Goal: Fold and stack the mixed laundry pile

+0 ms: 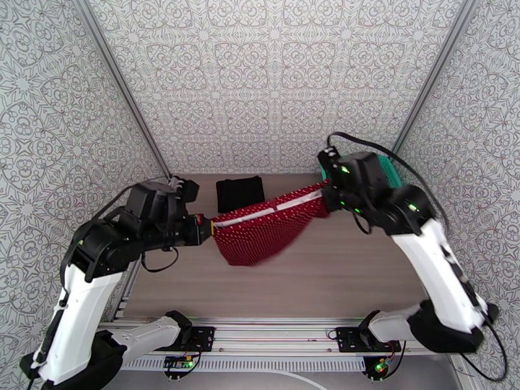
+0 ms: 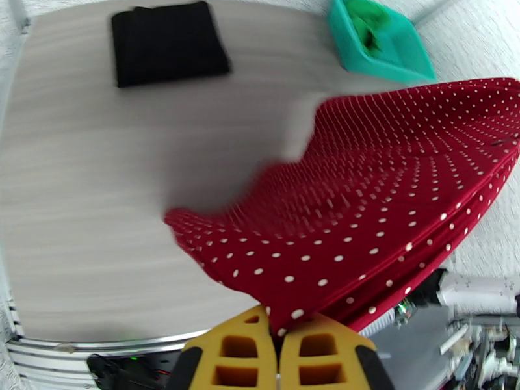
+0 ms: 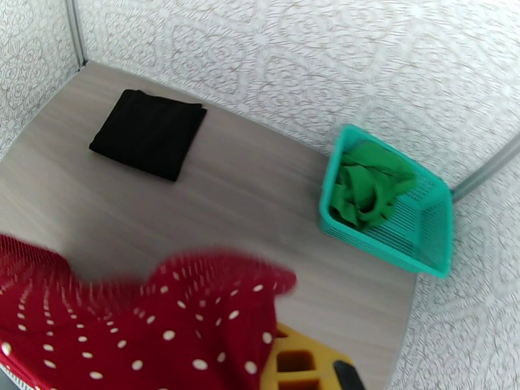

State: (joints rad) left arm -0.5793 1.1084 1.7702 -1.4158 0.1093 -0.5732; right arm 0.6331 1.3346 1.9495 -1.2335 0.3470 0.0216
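Note:
A dark red garment with white dots (image 1: pixel 266 230) hangs stretched above the table between both arms. My left gripper (image 1: pixel 209 227) is shut on its left end, and in the left wrist view the red cloth (image 2: pixel 390 209) runs out from between the yellow fingers (image 2: pixel 244 349). My right gripper (image 1: pixel 328 188) is shut on its right end; the red cloth (image 3: pixel 136 320) drapes over a yellow finger (image 3: pixel 296 359) there. The black garment (image 1: pixel 240 192) lies folded flat at the back left of the table. The green garment (image 3: pixel 367 183) sits crumpled in the teal basket (image 3: pixel 416 248).
The teal mesh basket (image 1: pixel 390 170) stands at the back right, partly behind my right arm. Patterned walls close in the table on three sides. A metal rail (image 1: pixel 260 333) with the arm bases runs along the near edge. Bare wood (image 1: pixel 325 274) lies below the hanging cloth.

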